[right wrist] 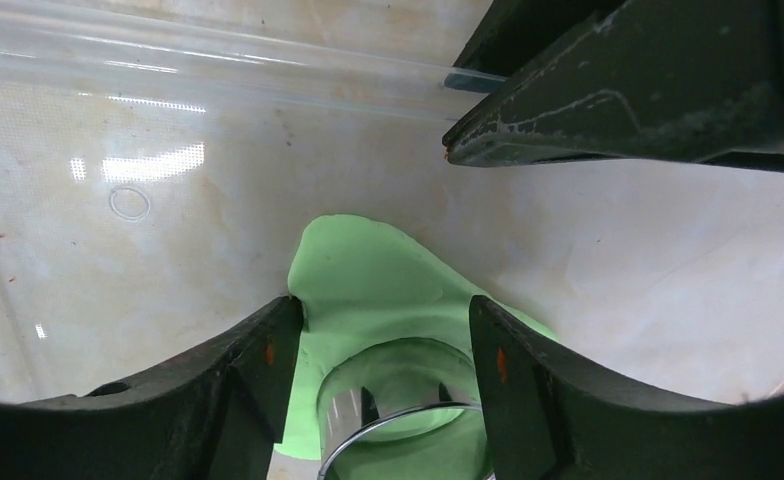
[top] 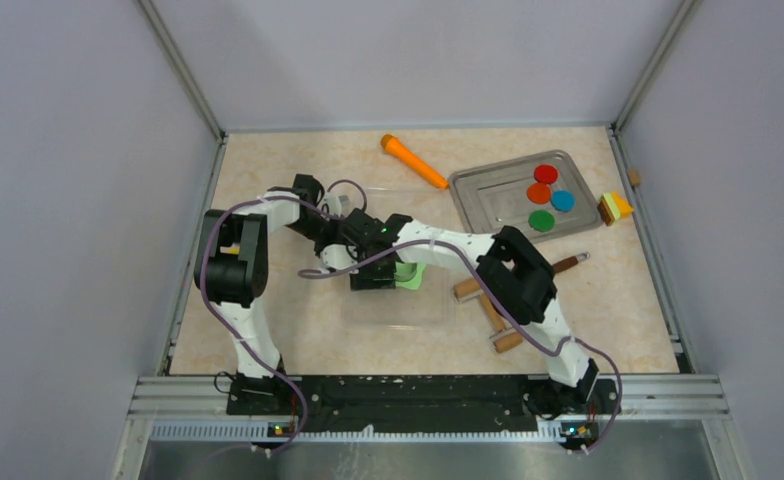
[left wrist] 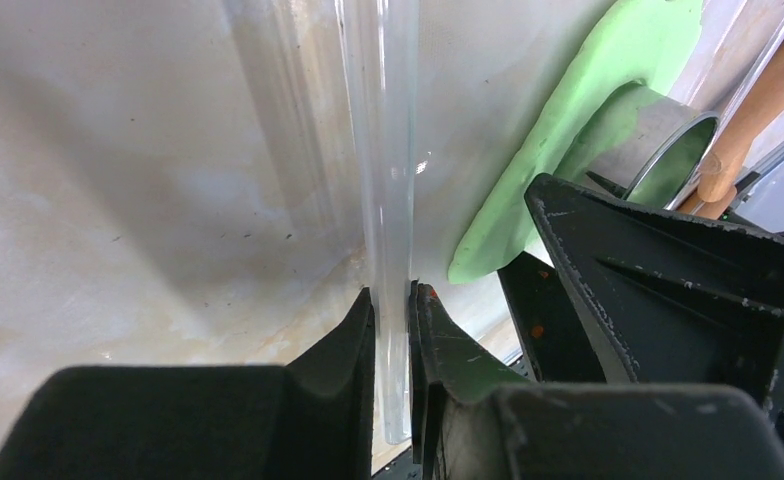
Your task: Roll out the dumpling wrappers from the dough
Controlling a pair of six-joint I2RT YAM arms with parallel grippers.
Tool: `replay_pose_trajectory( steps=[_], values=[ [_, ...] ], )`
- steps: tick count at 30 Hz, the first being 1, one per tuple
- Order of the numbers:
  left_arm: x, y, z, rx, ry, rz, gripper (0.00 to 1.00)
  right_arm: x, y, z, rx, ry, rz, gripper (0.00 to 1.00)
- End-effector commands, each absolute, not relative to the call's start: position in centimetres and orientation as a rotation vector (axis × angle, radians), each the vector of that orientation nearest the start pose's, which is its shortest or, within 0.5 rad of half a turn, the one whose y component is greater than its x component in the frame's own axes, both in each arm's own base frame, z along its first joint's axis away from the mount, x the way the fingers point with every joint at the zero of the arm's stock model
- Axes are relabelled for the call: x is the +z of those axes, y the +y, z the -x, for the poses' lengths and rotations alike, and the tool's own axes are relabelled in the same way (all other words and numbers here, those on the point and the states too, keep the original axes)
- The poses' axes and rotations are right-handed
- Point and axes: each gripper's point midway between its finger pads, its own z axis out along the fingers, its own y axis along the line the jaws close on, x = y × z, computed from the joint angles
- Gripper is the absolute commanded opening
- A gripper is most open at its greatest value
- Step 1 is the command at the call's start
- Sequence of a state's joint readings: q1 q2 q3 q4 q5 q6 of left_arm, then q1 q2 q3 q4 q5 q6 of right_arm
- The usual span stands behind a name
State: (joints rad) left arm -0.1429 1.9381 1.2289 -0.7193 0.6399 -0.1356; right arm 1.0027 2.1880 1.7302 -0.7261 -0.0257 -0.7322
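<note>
A thin sheet of light green dough point(right wrist: 368, 260) point(left wrist: 568, 110) point(top: 409, 275) lies on the floor of a clear plastic tray point(top: 398, 310). A metal ring cutter point(right wrist: 398, 400) point(left wrist: 658, 130) stands upright on the dough. My right gripper point(right wrist: 385, 310) point(top: 373, 272) is part open around the cutter, one finger at each side of it. My left gripper point(left wrist: 392, 295) point(top: 343, 250) is shut on the tray's thin left wall point(left wrist: 383, 150). No dumpling wrappers are in view.
Two wooden rolling pins point(top: 488, 310) point(left wrist: 758, 100) lie just right of the clear tray. At the back right, a metal tray point(top: 488, 200) holds red, orange, blue and dark green discs. An orange stick point(top: 413, 160) lies to the left of it, and a small yellow block point(top: 615, 208) sits beside it.
</note>
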Motion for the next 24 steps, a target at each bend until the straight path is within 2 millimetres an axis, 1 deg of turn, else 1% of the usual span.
replay_pose_trajectory(
  steps=[1, 3, 4, 7, 10, 13, 15, 17, 21, 24],
  values=[
    [3.5, -15.9, -30.6, -1.050, 2.922, -0.109, 0.00, 0.1, 38.4, -26.4, 0.182, 1.918, 2.156, 0.65],
    [3.6, -15.9, -30.6, -1.056, 2.920, -0.111, 0.00, -1.2, 37.7, -26.2, 0.187, 1.966, 2.178, 0.63],
    [3.6, -15.9, -30.6, -1.058, 2.918, -0.113, 0.00, -1.4, 37.6, -26.0, 0.206, 1.980, 2.183, 0.59],
    [3.7, -16.0, -30.7, -1.064, 2.913, -0.114, 0.00, -1.7, 37.6, -26.4, 0.229, 2.012, 2.154, 0.46],
    [3.7, -16.0, -30.6, -1.064, 2.913, -0.114, 0.00, -1.2, 38.0, -27.0, 0.219, 2.006, 2.122, 0.28],
    [3.8, -16.0, -30.6, -1.061, 2.913, -0.115, 0.00, 0.1, 38.6, -28.4, 0.169, 1.974, 2.046, 0.24],
    [3.7, -15.9, -30.6, -1.059, 2.916, -0.113, 0.00, 1.5, 39.1, -29.3, 0.138, 1.946, 1.993, 0.20],
    [3.6, -15.9, -30.6, -1.053, 2.915, -0.117, 0.00, 3.0, 39.5, -30.0, 0.131, 1.932, 1.942, 0.18],
    [3.4, -15.8, -30.5, -1.041, 2.924, -0.116, 0.00, 6.4, 40.4, -29.5, 0.209, 1.908, 1.880, 0.15],
    [3.3, -15.7, -30.6, -1.036, 2.926, -0.117, 0.00, 8.2, 40.6, -28.5, 0.284, 1.908, 1.856, 0.13]
  ],
)
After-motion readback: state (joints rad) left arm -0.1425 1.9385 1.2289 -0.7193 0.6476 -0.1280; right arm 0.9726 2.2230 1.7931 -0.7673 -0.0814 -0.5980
